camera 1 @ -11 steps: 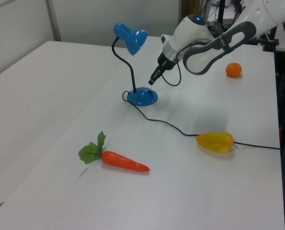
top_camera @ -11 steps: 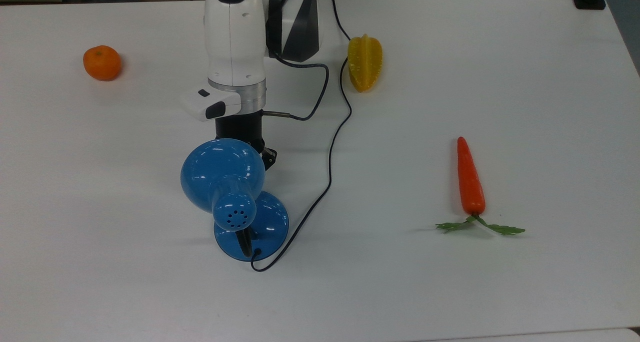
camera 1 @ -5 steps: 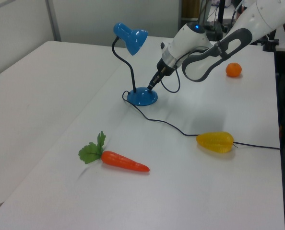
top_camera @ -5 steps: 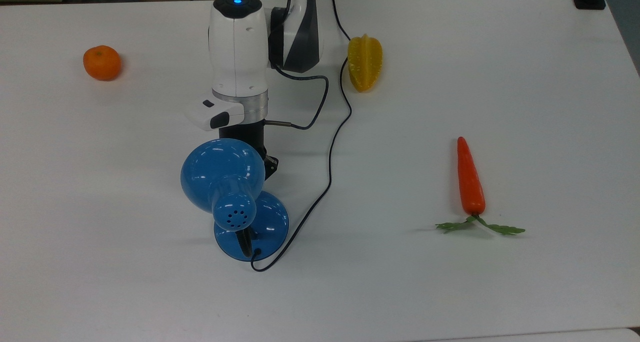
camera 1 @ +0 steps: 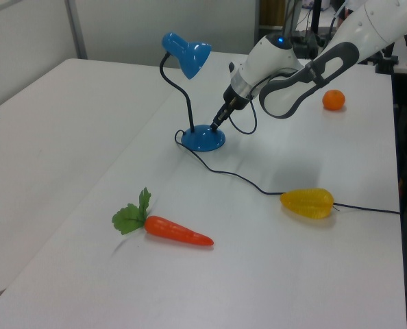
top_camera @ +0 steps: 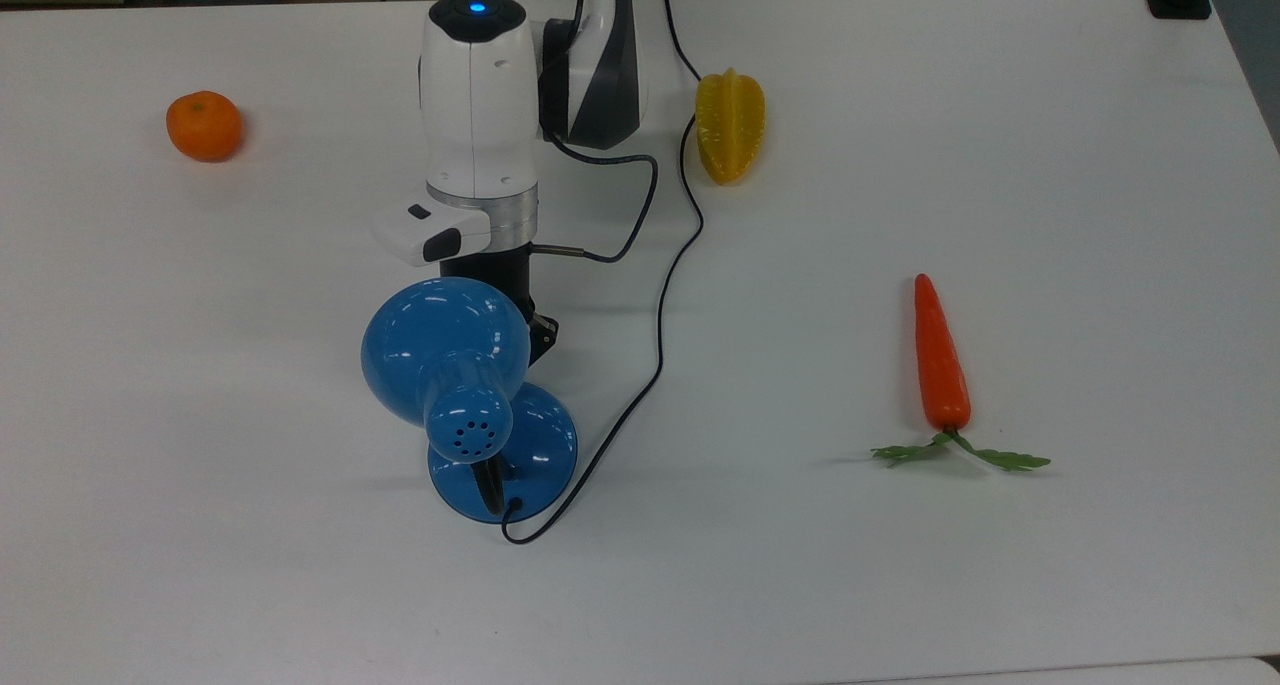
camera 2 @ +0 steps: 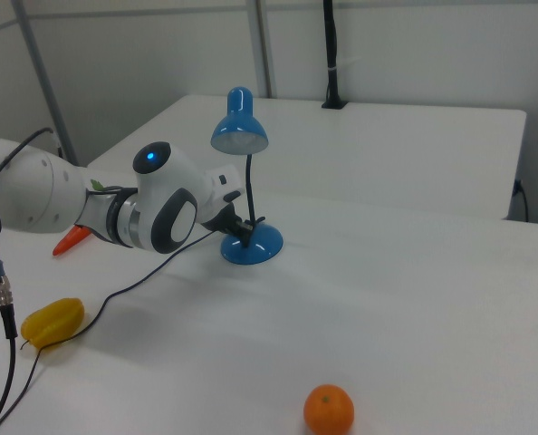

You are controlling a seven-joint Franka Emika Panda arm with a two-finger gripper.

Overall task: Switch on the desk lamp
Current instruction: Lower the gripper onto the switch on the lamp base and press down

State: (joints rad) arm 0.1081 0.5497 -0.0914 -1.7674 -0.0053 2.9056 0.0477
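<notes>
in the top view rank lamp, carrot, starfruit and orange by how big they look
1. lamp, clearly largest, though its shade stands nearer the camera
2. carrot, longest of the fruit and veg, leaves included
3. starfruit
4. orange, smallest, though not far below the starfruit

White arm [top_camera: 475,95], blue light, grey joint, black cable, black pincer [camera 1: 214,125]

1. Bright, even overhead light is washing the white desk [top_camera: 1000,115] almost flat.
2. Small white glints are shining on the desk lamp [top_camera: 445,350] shade and base.
3. Soft, faint shadows are lying beside the carrot [top_camera: 940,360] and orange [top_camera: 204,125].
</notes>
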